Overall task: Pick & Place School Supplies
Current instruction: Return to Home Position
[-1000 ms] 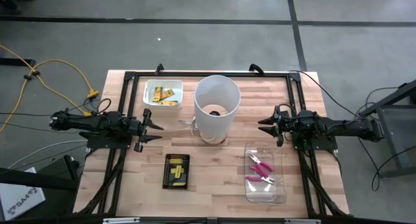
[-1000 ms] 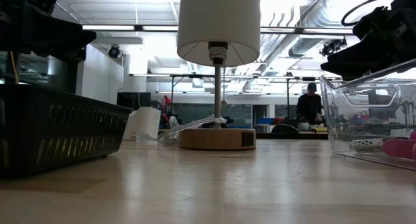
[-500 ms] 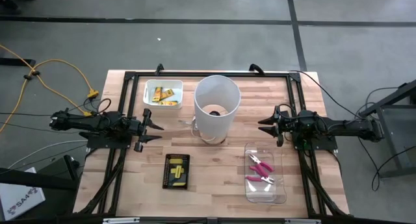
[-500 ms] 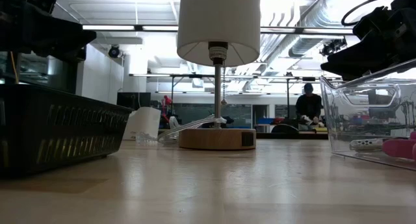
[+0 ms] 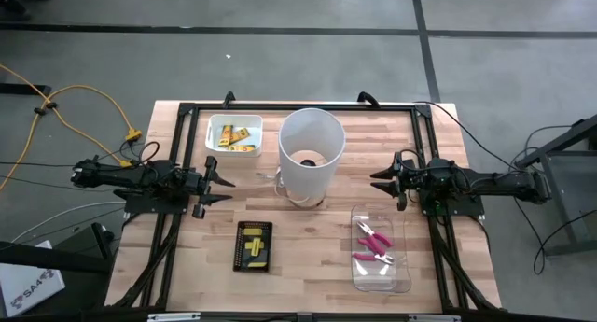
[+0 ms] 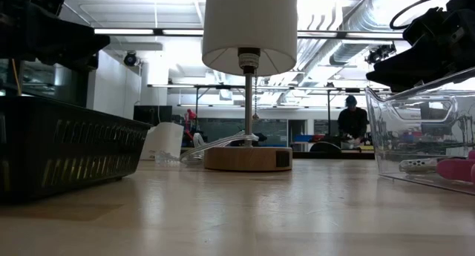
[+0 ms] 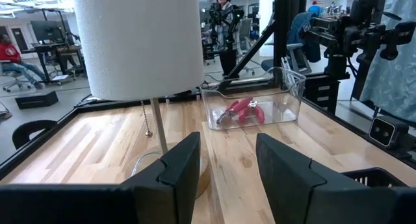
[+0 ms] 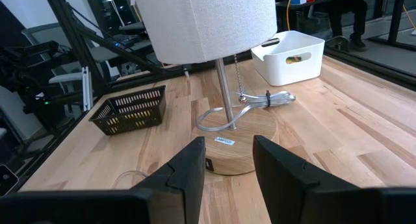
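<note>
Butcher-block wooden table [image 5: 308,252] carries a rectangular black mesh bin [image 5: 238,247] holding small yellow oblong erasers [image 5: 257,251], a glossy white plastic box [image 5: 244,149] with more yellow pieces [image 5: 233,134], and a clear rigid plastic tub [image 5: 378,277] where two pink-handled metal pliers [image 5: 375,243] lie. Between them stands a white textured cylindrical lampshade [image 5: 322,177] over a round wooden base [image 8: 253,130], whose small white label [image 8: 224,141] cannot be read. Left gripper [image 5: 227,184] hovers beside the white box and right gripper [image 5: 375,183] at the opposite side, each with fingers spread and empty.

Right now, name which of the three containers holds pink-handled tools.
The clear rectangular plastic container nearest the right pincer: pink-handled pliers lie inside. The white tub and black mesh basket hold yellow pieces.
</note>
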